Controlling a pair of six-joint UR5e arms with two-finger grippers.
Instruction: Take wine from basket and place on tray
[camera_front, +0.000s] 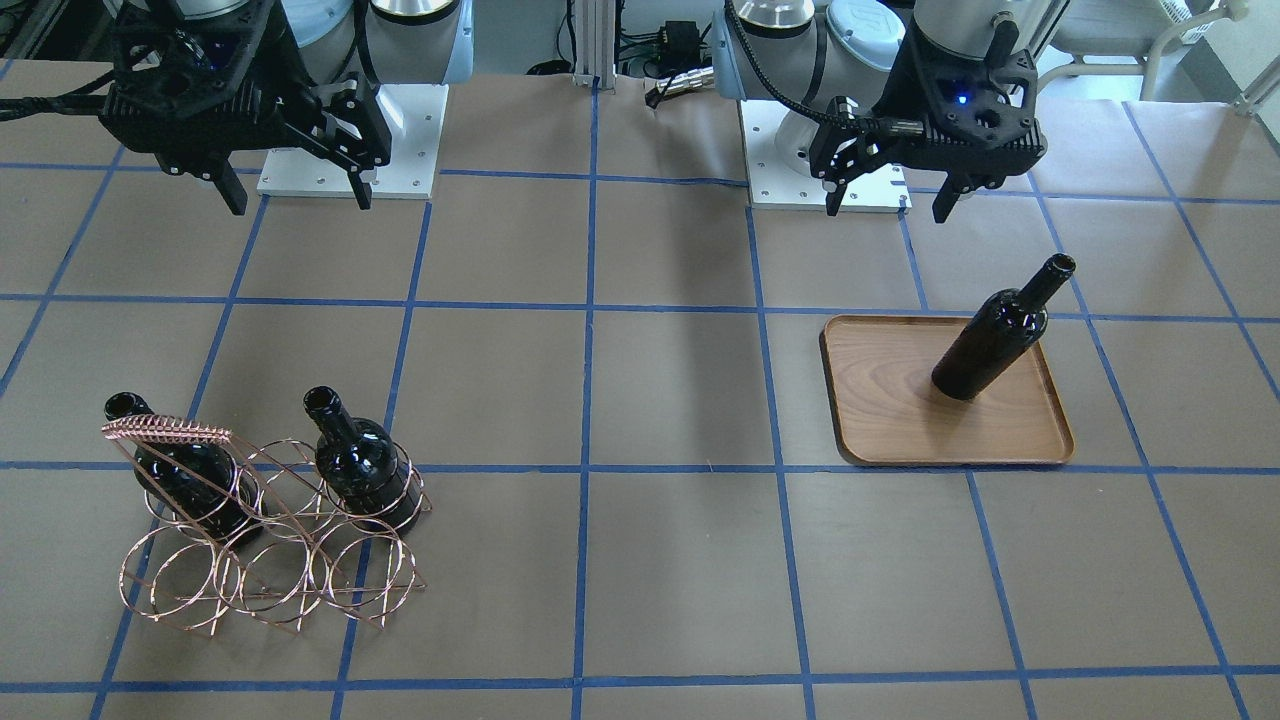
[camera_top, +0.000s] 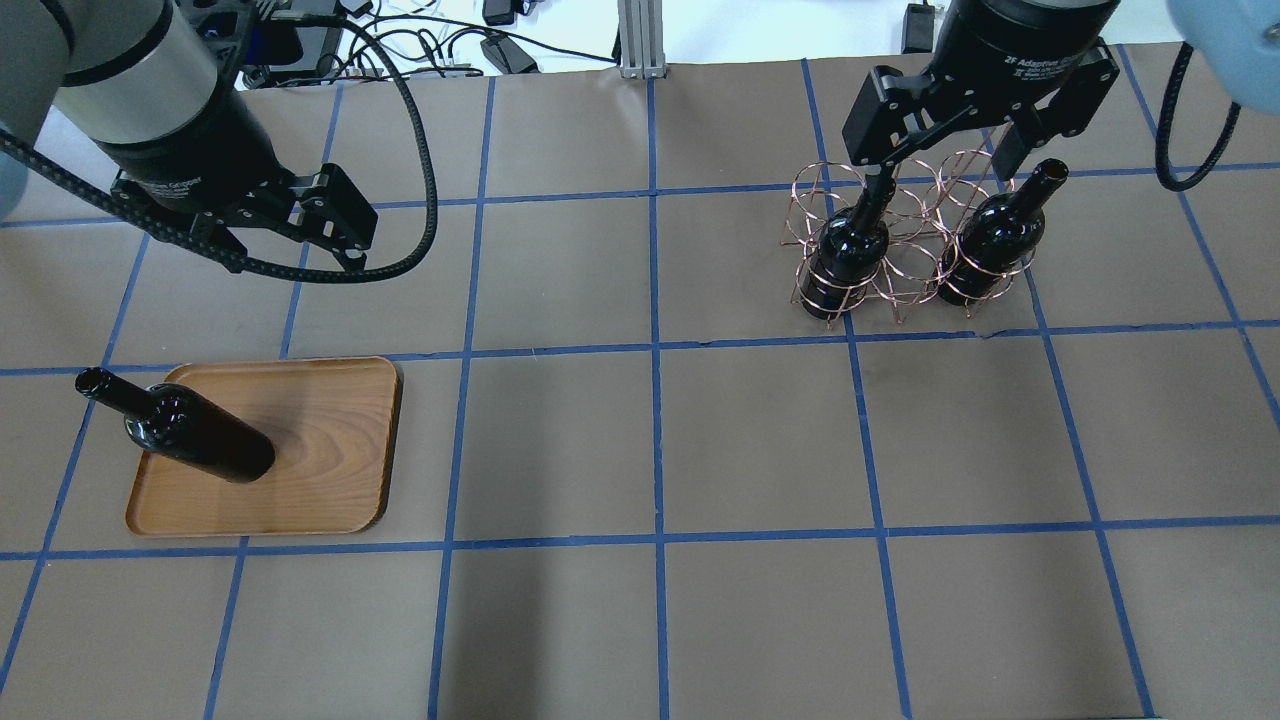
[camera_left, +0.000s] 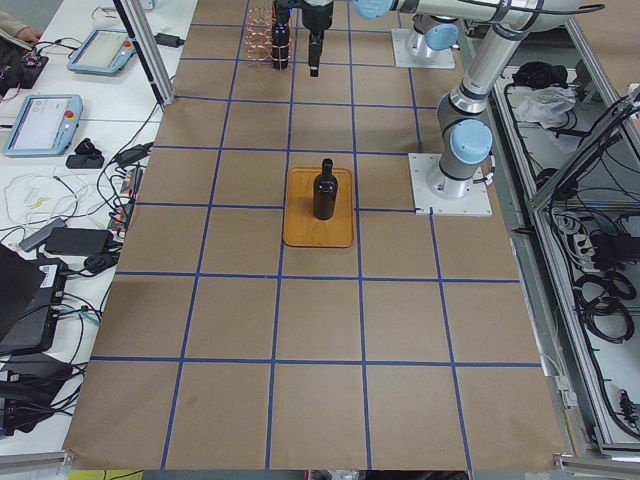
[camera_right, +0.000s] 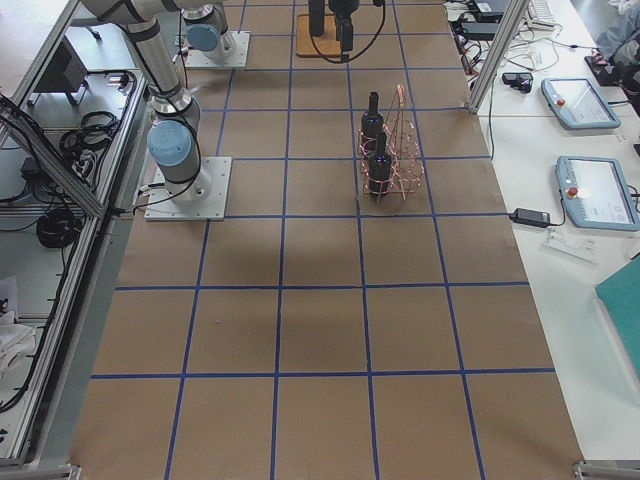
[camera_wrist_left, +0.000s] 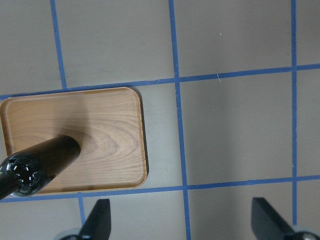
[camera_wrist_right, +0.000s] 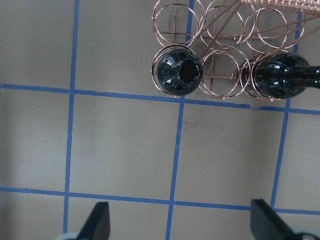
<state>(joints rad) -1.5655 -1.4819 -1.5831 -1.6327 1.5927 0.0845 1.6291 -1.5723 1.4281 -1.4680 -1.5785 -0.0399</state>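
Note:
One black wine bottle (camera_front: 990, 340) stands upright on the brown wooden tray (camera_front: 1040, 440). It also shows in the left wrist view (camera_wrist_left: 40, 165). My left gripper (camera_front: 890, 200) is open and empty, raised above the table beside the tray (camera_wrist_left: 115, 115). Two more black bottles (camera_front: 190, 480) (camera_front: 365, 470) stand in the copper wire basket (camera_front: 260, 560). My right gripper (camera_front: 300, 195) is open and empty, high above the table on the robot's side of the basket (camera_wrist_right: 220, 30). The right wrist view looks down on one bottle's mouth (camera_wrist_right: 177, 71) (camera_wrist_right: 280, 75).
The table is covered in brown paper with a blue tape grid (camera_front: 590, 465). The arms' white base plates (camera_front: 350, 180) (camera_front: 830, 190) sit at the robot's edge. Cables and a metal post (camera_top: 635, 40) lie beyond the far edge.

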